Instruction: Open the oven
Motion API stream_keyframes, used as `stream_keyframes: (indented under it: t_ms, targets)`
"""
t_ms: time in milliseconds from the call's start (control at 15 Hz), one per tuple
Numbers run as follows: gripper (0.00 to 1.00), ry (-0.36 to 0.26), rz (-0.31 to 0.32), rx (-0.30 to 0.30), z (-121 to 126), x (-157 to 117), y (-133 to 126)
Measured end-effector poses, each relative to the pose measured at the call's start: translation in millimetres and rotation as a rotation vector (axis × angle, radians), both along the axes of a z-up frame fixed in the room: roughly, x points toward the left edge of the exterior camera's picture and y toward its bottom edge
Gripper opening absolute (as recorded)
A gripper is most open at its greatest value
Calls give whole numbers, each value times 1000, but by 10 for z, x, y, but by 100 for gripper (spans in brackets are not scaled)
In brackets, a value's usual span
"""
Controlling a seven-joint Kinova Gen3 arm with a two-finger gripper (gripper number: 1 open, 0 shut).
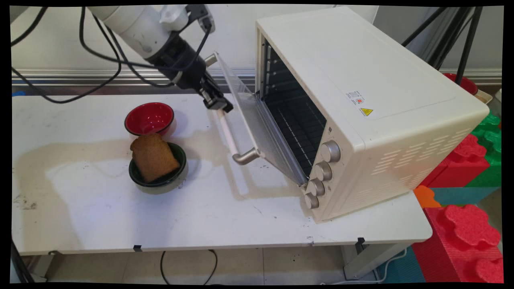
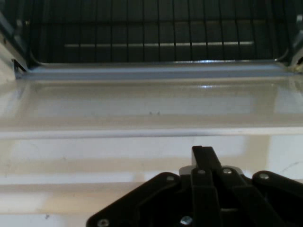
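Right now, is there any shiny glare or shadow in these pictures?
In the main view the oven, its door and the bowls cast soft shadows on the table; in the hand view bright streaks of glare cross the glass door, and the rack inside stays dark.

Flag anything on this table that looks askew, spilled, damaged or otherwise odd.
The toast stands tilted in the green bowl, leaning over its rim rather than lying flat. A wide tan shadow spreads across the white table around both bowls, not a dried spill. The oven door hangs partly open, with the gripper at its handle.
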State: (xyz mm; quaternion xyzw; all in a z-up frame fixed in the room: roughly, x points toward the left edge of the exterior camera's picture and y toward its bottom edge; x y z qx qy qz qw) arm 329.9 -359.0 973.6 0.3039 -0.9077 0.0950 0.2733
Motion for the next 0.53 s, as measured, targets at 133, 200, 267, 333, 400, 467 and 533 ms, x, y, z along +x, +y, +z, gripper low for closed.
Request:
stream_keyframes:
  t_ms: [133, 200, 267, 333, 400, 467, 533]
  targets:
    - [0, -9, -2, 9, -106, 19, 48]
    - [0, -14, -3, 15, -164, 28, 72]
    - [0, -19, -3, 20, -213, 38, 96]
    - [0, -22, -2, 23, -244, 46, 113]
    - [0, -26, -3, 28, -291, 57, 136]
    - [0, -29, -3, 31, -322, 68, 154]
    - [0, -33, -3, 34, -367, 82, 178]
